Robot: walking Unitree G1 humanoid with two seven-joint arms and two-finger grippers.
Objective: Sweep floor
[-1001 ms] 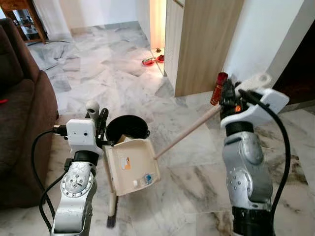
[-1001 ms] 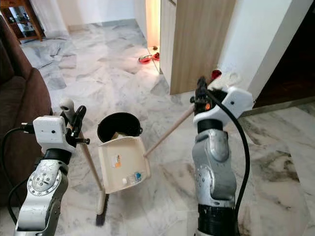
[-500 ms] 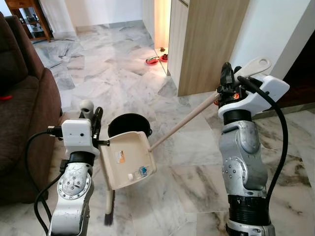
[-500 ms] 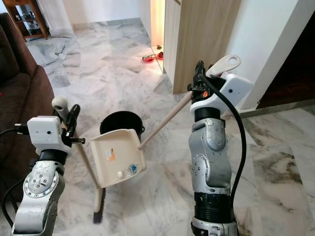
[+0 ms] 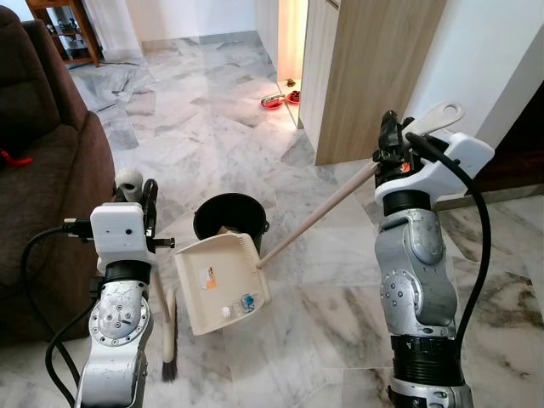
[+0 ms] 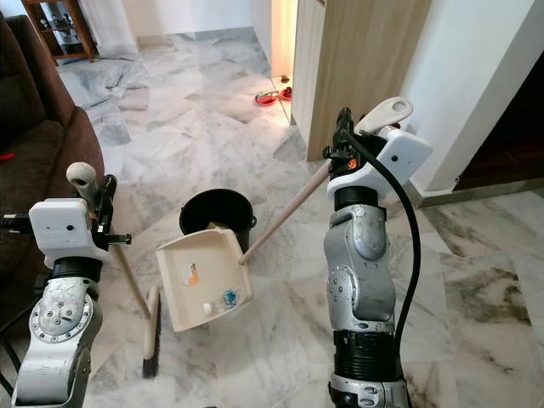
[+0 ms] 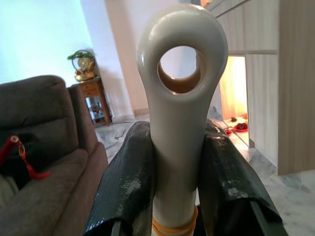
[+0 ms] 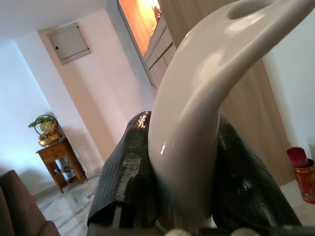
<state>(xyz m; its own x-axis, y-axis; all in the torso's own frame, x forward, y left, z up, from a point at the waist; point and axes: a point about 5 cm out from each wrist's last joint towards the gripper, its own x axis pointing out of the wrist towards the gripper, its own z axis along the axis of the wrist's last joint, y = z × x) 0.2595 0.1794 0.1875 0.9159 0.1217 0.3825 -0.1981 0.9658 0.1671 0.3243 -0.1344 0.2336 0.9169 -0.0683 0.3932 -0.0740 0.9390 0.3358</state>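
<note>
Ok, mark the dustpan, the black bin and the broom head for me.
dustpan (image 5: 223, 285), left eye view, on the flat cream tray.
black bin (image 5: 228, 216), left eye view, on its dark inside.
broom head (image 6: 151, 337), right eye view, on the bristle bar at the floor.

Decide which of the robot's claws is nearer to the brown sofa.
Left. The left claw, shut on the broom handle, sits right beside the sofa. The right claw grips the dustpan handle across the room by the wooden cabinet.
</note>
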